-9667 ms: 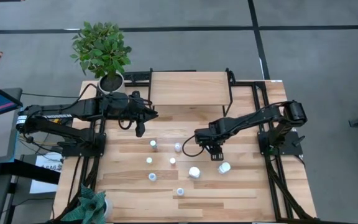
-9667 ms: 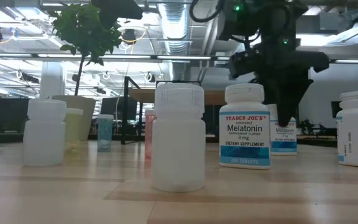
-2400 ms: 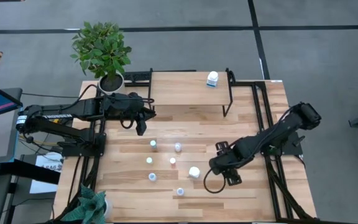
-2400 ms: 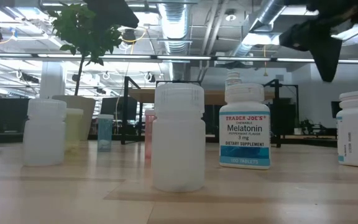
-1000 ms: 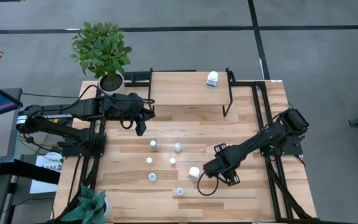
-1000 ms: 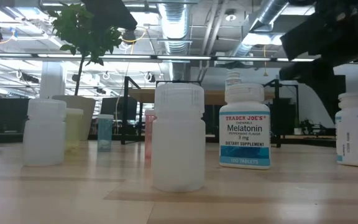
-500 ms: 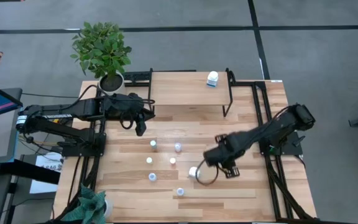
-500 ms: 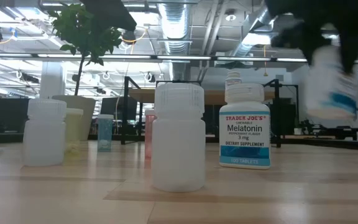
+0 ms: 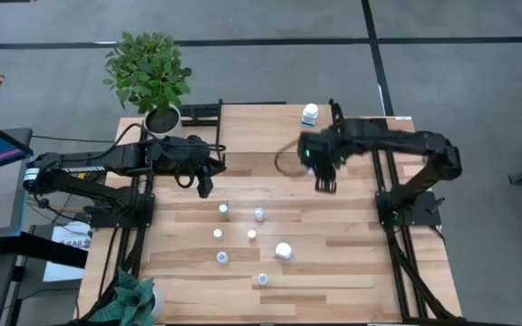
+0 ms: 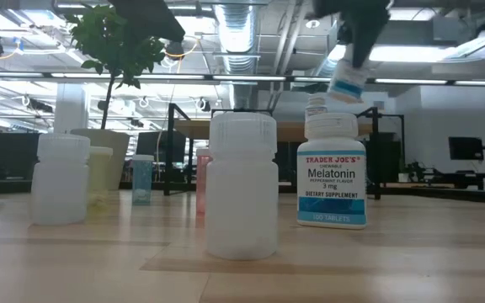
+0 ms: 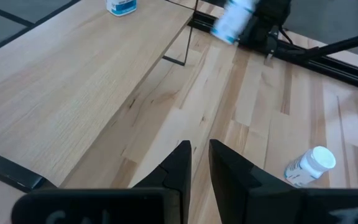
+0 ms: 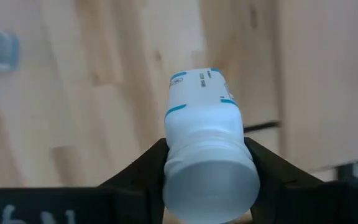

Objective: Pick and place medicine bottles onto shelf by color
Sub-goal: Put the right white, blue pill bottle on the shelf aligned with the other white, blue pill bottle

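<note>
My right gripper (image 9: 319, 156) is over the table's far right part, just before the shelf (image 9: 261, 129), shut on a white bottle with a blue label (image 12: 201, 106); the bottle also shows high up in the low view (image 10: 346, 82). Another white bottle (image 9: 310, 114) stands on the shelf's right end. A stubby white bottle (image 9: 284, 250) and several thin vials (image 9: 224, 210) (image 9: 252, 234) stand on the table's middle. My left gripper (image 9: 205, 186) hangs shut and empty at the table's left, its fingers showing in the left wrist view (image 11: 199, 163). My right gripper pinches the white bottle at its cap end (image 12: 209, 163) between its two fingers (image 12: 146, 165), one on each side. The bottle's cap faces the wrist and its body points out past the fingertips. The bottle is lifted clear of the table and tilted (image 10: 346, 82).
A potted plant (image 9: 149, 74) stands at the table's far left corner, and another plant (image 9: 132, 299) at the near left. The shelf's black legs (image 9: 335, 136) stand close beside my right gripper. Bare wood lies along the table's right side (image 9: 361, 254).
My right gripper has gone up and toward the table's far edge with the white bottle, from beside the stubby white bottle near the table's middle to just before the shelf. The bottle is lifted clear. The stubby bottle and the vials have stayed in place.
</note>
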Controlling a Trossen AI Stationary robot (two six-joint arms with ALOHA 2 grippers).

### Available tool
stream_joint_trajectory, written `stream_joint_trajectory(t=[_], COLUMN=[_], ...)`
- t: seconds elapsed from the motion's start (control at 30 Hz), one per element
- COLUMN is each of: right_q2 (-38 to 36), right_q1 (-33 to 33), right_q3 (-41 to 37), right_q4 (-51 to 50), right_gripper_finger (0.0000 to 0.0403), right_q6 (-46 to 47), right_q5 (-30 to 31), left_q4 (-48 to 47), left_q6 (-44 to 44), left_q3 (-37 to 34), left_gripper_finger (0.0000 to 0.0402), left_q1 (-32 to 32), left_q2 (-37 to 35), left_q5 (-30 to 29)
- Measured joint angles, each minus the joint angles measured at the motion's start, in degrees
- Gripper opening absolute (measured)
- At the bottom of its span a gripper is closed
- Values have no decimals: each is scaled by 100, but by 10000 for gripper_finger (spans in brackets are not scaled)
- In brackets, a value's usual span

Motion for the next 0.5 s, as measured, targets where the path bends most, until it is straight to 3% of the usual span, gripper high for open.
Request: stream_joint_trajectory(t=[0.23,0.5], right_q2=[574,1106], right_q1=[-1185,-2019], right_q3=[817,1272], right_q4=[-338,-372], right_gripper_finger=[175,174], right_q6=[-974,-1823], right_q5=[0,-45], left_q4=[0,0], left_q6=[0,57], left_q3=[0,0], left_gripper_finger=[43,43], left_q1=[1,2], left_q2=[-2,0], left_q5=[-1,-2])
